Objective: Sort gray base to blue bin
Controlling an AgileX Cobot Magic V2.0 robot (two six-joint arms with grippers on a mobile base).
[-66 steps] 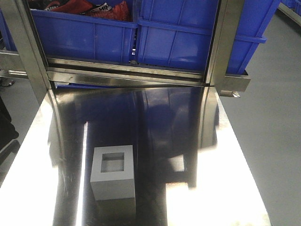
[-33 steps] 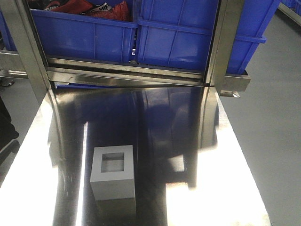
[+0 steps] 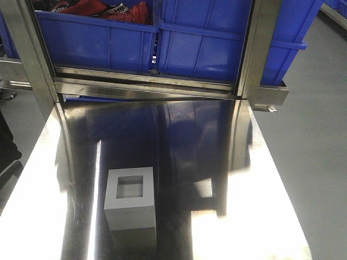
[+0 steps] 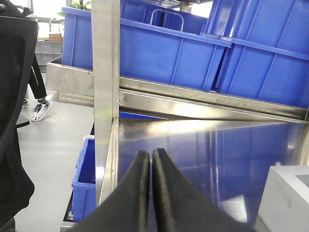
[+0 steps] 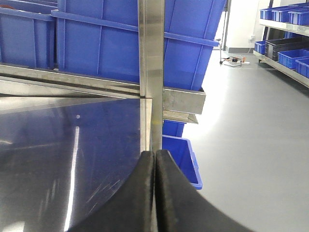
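where the base lies: the base is seen at the lower left of centre in the front view, set on the table with its recess turned up; in the left wrist view only a corner of it is caught at the lower right edge.
left gripper: clenched, fingers pressed together with nothing held; seen at bottom centre, well apart from the base.
right gripper: clenched likewise, nothing held; seen at bottom centre, over the table's right edge, in line with a post.
bins: a left bin and a right bin are set side by side across the top of the front view, on a shelf past the table's far edge; red and black items are seen in the left bin; the right bin's inside is hidden.
task's bin: which of the two is meant cannot be told.
base to bins: well apart.
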